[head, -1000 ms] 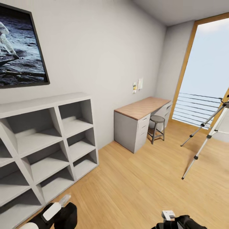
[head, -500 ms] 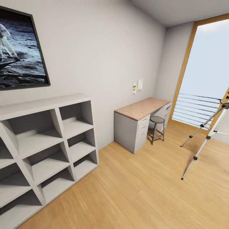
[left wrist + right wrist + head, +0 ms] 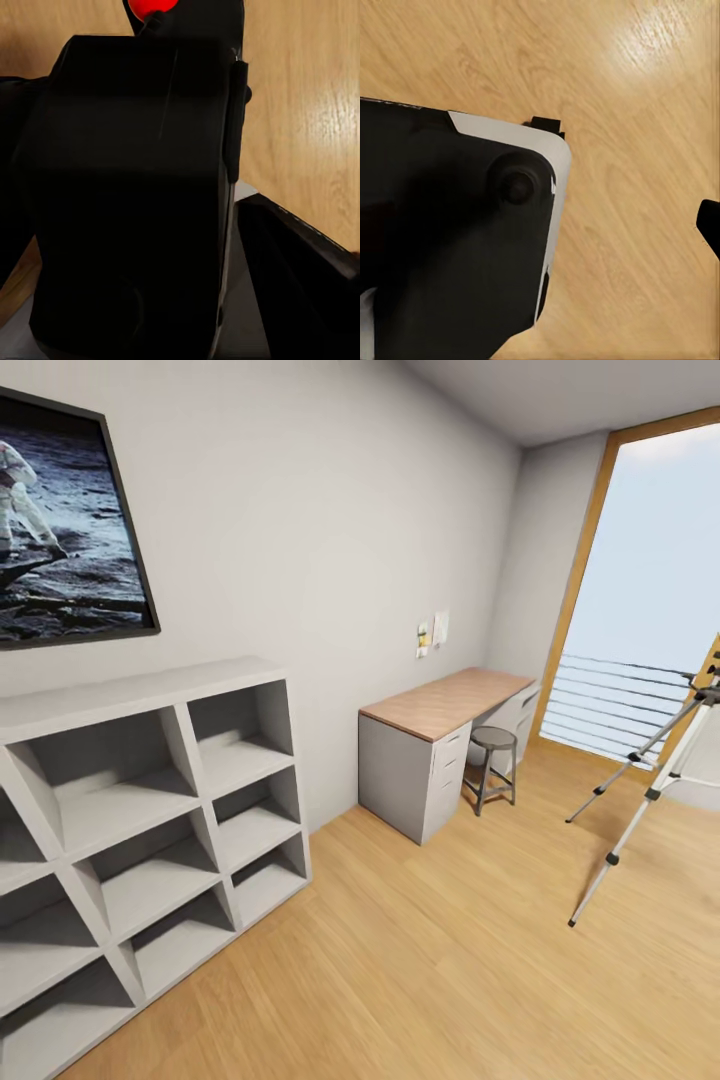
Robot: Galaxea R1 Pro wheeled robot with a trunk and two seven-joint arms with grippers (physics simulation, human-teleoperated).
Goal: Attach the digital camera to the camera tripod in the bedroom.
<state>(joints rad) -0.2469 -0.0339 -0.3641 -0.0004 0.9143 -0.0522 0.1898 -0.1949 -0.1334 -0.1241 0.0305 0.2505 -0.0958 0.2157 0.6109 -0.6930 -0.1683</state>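
The digital camera (image 3: 135,195) is a black box right up against the left wrist view, its red button (image 3: 152,7) at one end. My left gripper (image 3: 150,225) is shut on it, with one dark finger (image 3: 300,277) alongside the body. The camera tripod (image 3: 650,795) stands at the head view's right edge on the wood floor in front of the window, silver legs spread, and its black head (image 3: 708,685) is partly cut off. In the right wrist view, one black fingertip (image 3: 709,225) of my right gripper hangs over bare floor, holding nothing.
A grey cube shelf unit (image 3: 140,800) lines the left wall under a framed moon picture (image 3: 60,540). Farther on are the wood-topped grey desk (image 3: 445,700) and a round stool (image 3: 493,737). Railing bars (image 3: 610,705) cross the tall window. My own base (image 3: 450,240) sits below the right wrist.
Both arms, seen at the bottom of the head view a second ago, have dropped out of it. The view has tilted slightly; the room's things have not moved.
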